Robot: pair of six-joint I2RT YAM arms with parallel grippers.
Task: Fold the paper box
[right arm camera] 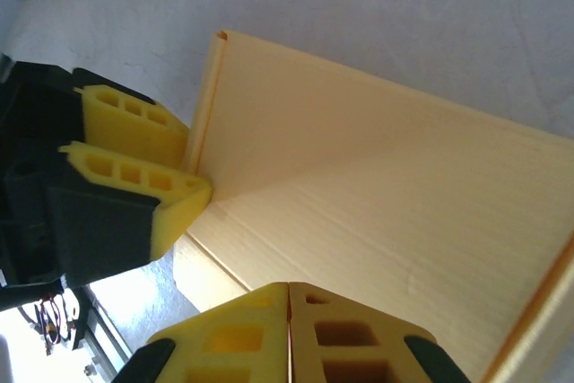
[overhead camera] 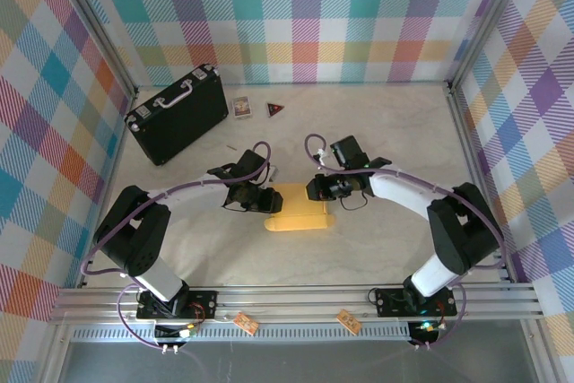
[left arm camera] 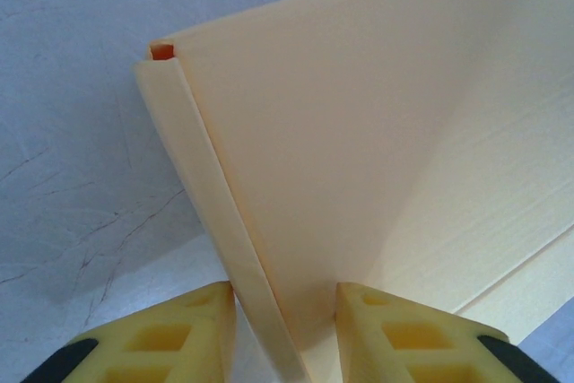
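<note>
the box lay at the middle of the table, between the two arms, half formed: base flat, one side wall raised. the left gripper was partly open around that wall at its near end, one finger by the folded outer strip and the other by the inner face. the right gripper was clenched with its fingers pressed together and nothing seen between them, tips just over the box's inner panel, opposite the left one.

to do this fold well, the left should probably hold the wall upright and square to the base while the doubled strip is tucked fully down, and the closed right tips could serve as a blunt pusher along the crease. a light pinch seems wise; the cardboard looks thin and would likely dent or spring back if squeezed at one spot.

the two grippers sat close together over the box, so each was the other's main obstacle. a black case, a small card and a dark triangle lay well apart at the far side, out of the way.
</note>
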